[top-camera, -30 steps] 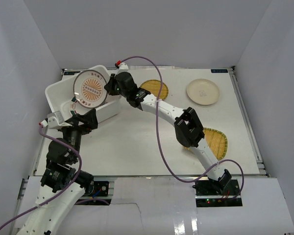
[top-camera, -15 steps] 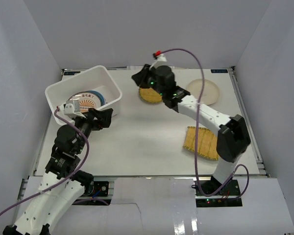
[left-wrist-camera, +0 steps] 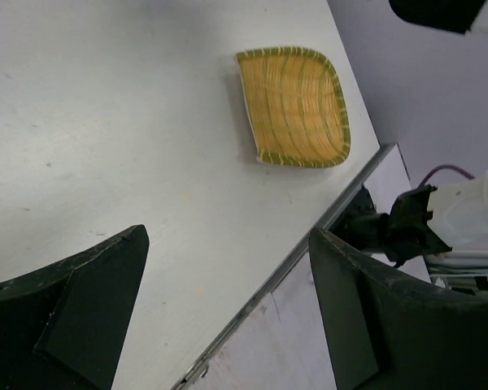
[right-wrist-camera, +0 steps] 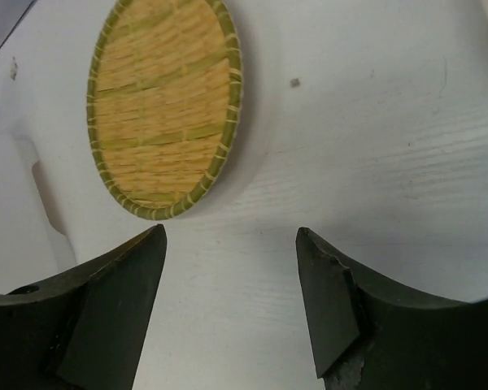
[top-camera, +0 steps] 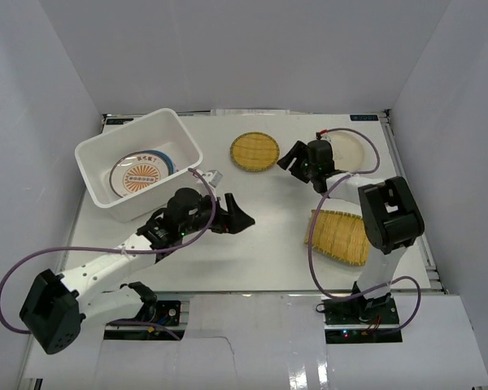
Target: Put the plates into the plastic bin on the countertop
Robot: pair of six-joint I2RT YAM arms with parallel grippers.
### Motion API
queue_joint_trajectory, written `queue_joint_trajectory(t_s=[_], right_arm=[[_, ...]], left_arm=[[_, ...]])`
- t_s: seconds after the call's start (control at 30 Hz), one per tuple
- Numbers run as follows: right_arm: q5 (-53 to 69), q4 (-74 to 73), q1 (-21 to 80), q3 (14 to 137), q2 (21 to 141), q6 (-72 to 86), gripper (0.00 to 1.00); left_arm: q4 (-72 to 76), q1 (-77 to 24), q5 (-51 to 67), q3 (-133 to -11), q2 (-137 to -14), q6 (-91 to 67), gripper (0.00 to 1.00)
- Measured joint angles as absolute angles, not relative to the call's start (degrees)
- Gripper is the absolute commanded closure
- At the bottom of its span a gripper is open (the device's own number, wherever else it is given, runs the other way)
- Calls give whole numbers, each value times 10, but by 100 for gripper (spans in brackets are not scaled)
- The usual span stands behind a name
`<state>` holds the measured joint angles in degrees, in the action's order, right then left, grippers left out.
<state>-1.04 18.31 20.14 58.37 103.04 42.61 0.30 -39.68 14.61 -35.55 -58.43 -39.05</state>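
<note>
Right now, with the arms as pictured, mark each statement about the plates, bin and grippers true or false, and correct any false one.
1. The orange-sunburst plate lies inside the plastic bin. True.
2. The left gripper is shut on a woven plate. False: it is open and empty.
3. The round woven plate and the squarish woven plate both lie on the countertop, outside the bin. True.
4. The cream plate is in the bin. False: it lies on the countertop at the far right.
5. The right gripper is open. True.
</note>
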Motion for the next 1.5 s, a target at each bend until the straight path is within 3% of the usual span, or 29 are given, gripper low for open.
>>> queue_joint_trajectory(t_s=[0.23,0.37,0.43,0.5,0.7,1.03,1.3,1.5], right_arm=[[49,290,183,609,1163,544,46],[74,354,184,669,1239,619,50],[81,369,184,703,1273,644,64],[86,373,185,724,1294,664,91],[84,372,185,688,1253,663,92],[98,357,88,508,859,571,92],[170,376,-3,416,683,575,92],[225,359,-33,373,627,590,92]], left_arm=[[50,-472,134,-353,-698,-404,10],[52,-486,125,-350,-726,-403,10],[52,-487,123,-348,-728,-403,10],[53,-488,121,-345,-728,-403,10],[45,-489,130,-356,-774,-394,9],[109,-492,225,-441,-951,-403,9],[227,-517,276,-534,-1098,-462,10],[295,-526,297,-614,-1191,-491,22]])
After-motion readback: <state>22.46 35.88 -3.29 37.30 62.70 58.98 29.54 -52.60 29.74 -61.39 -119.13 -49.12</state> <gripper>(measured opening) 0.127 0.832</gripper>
